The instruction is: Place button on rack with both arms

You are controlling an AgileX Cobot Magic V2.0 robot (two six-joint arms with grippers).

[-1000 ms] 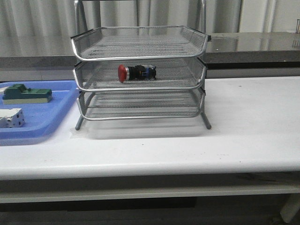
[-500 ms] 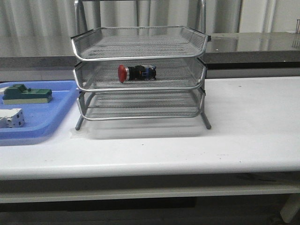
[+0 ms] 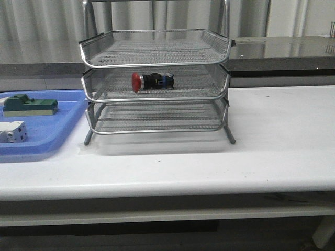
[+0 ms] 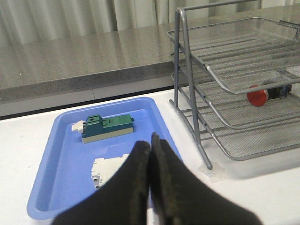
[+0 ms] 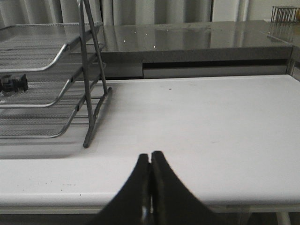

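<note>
The button (image 3: 151,81), red cap to the left with black body and blue rear, lies on its side on the middle tier of the silver wire rack (image 3: 155,51). The left wrist view also catches the button (image 4: 260,95) in the rack (image 4: 220,84), and the right wrist view shows its dark rear end (image 5: 12,84) at the edge of the rack (image 5: 89,89). My left gripper (image 4: 150,140) is shut and empty, held level in front of the blue tray. In front of the bare table, short of its front edge, my right gripper (image 5: 150,158) is shut with nothing in it. Neither arm appears in the front view.
A flat blue tray (image 3: 57,130) sits left of the rack, holding a green block (image 3: 30,105) and a white block (image 3: 12,131). In the left wrist view the tray (image 4: 61,154) shows the green block (image 4: 108,128) and white block (image 4: 107,168). A grey counter (image 3: 282,49) runs behind.
</note>
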